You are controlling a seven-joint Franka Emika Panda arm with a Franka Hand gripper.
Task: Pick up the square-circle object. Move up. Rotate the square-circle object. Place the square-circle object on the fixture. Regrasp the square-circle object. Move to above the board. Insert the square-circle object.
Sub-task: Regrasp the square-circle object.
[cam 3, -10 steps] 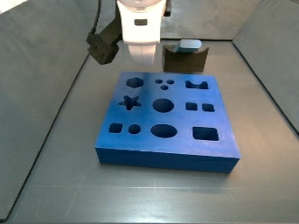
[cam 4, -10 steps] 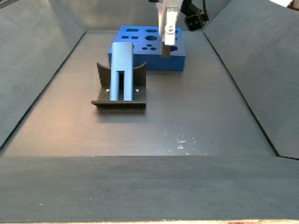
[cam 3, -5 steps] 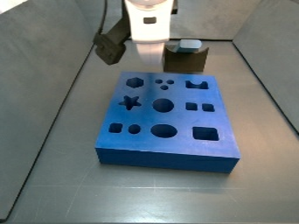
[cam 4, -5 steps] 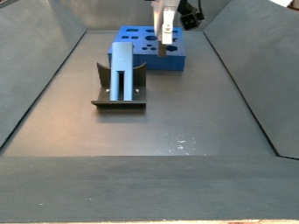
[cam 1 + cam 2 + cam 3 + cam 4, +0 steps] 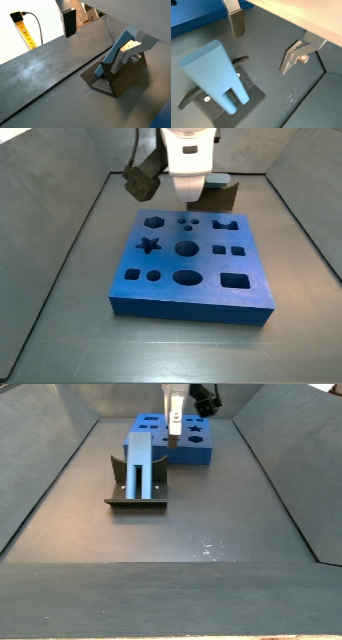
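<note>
One second on: shifted off the board (image 5: 194, 268) toward the peg (image 5: 139, 462) propped in the fixture (image 5: 134, 499); tool (image 5: 264, 40) wide open, empty, seemingly lining up to regrasp.

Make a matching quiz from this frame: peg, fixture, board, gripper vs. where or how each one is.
Things:
1. peg
2. fixture
3. board
4. gripper

States:
A. lies flat on the floor, shaped holes facing up
B. above the floor, fingers apart, nothing between them
C. leans at a slant in the dark bracket
D. stands on the floor and holds the light blue piece

Pairs: 1-C, 2-D, 3-A, 4-B
</note>
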